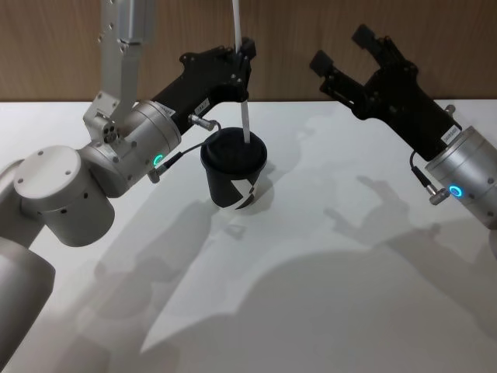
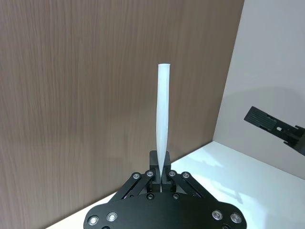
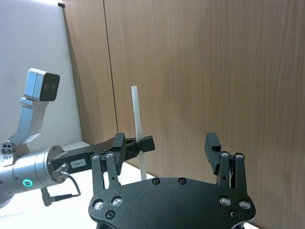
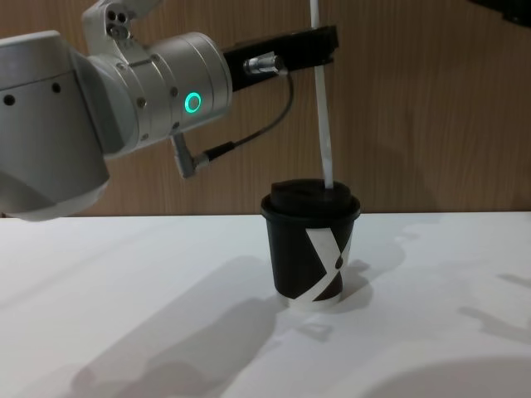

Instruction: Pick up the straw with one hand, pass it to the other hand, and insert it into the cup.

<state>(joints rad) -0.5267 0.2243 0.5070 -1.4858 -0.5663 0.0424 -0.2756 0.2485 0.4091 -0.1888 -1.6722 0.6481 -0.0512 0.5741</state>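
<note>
White thin plastic straw [image 1: 245,116], pinched by the closed left end effector [image 1: 244,58] above the black paper cup [image 1: 234,172], tip at its lid; tilt risks buckling. Right end effector [image 1: 342,48], beside the cup, gapes empty.

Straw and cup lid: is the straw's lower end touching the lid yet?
Touching. In the chest view the straw, clamped in the left gripper, runs down to the cup lid with no gap.

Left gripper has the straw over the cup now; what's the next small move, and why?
Probably ease the left gripper straight down. It is shut on the straw, whose lower tip already meets the lid of the cup, with most of its length above. The right gripper is open and off to the side.
</note>
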